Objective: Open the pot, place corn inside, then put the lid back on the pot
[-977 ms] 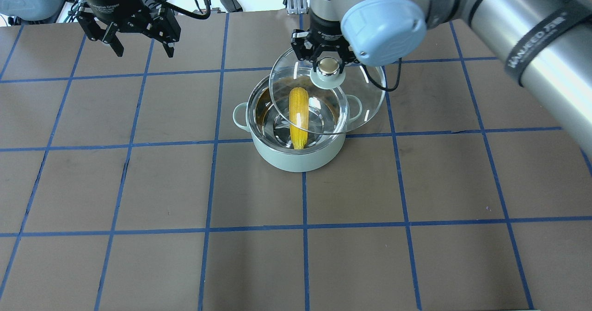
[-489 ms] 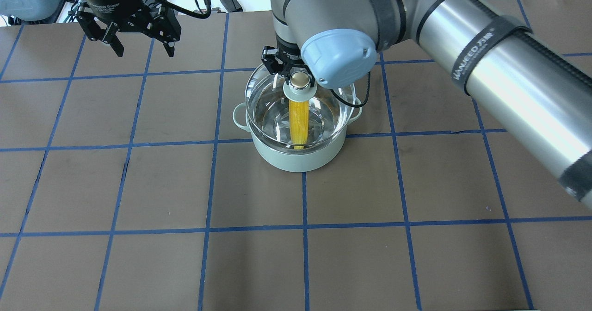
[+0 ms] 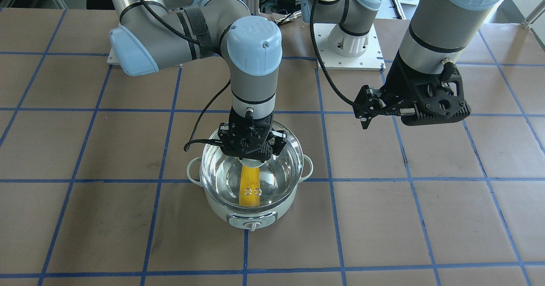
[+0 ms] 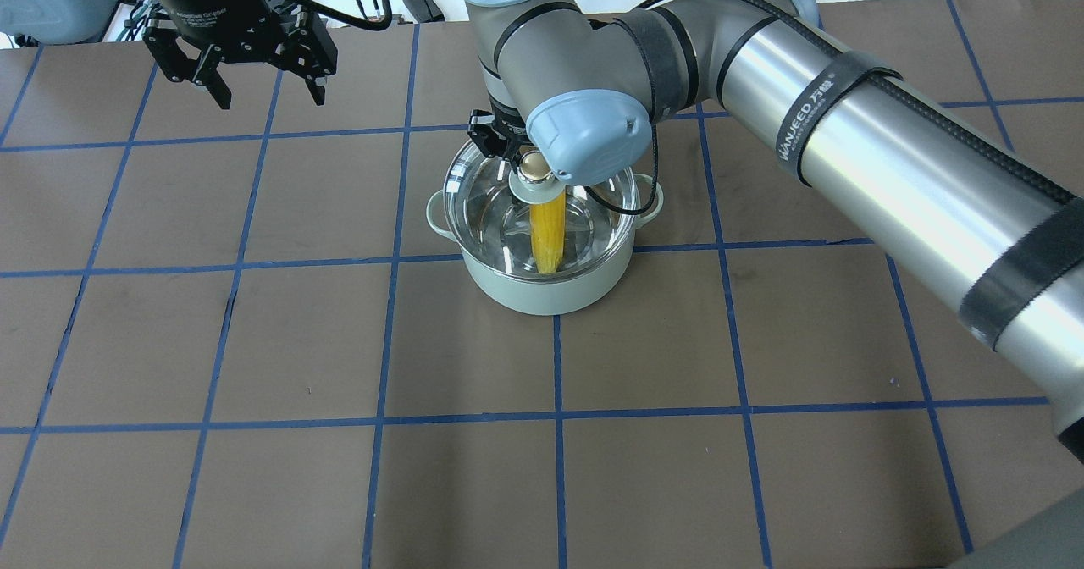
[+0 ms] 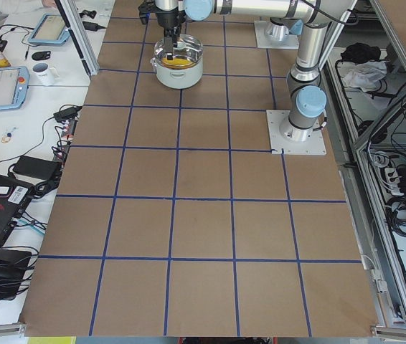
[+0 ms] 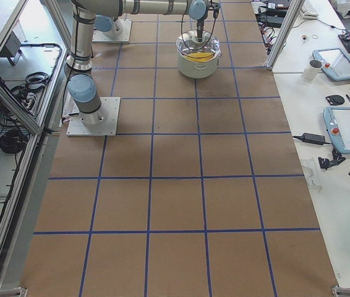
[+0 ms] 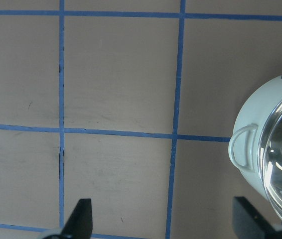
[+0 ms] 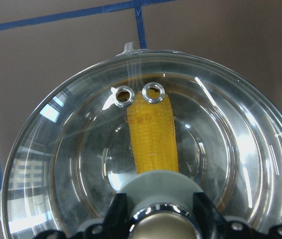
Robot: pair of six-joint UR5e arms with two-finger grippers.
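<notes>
The mint-green pot [image 4: 542, 295] stands at the table's middle back, its control knob [image 3: 252, 225] facing away from the robot. The yellow corn [image 4: 548, 232] lies inside it, seen through the glass. The clear lid [image 4: 487, 213] is centred over the pot, at or just above its rim. My right gripper [image 4: 533, 165] is shut on the lid's ball knob [image 8: 161, 226]; the two vent holes [image 8: 138, 93] show in the right wrist view. My left gripper [image 4: 271, 96] hangs open and empty over the far left of the table, away from the pot [image 7: 248, 144].
The brown table top [image 4: 296, 340] carries a blue tape grid. The right arm's long forearm [image 4: 889, 162] crosses above the table's right half. The arms' base plates [image 3: 349, 52] lie behind the pot. Side tables with tablets and mugs [image 6: 336, 62] stand beyond the table's far edge.
My right gripper has carried the lid from behind and right of the pot leftward and down, until it is centred over the pot. The left gripper has stayed put.
</notes>
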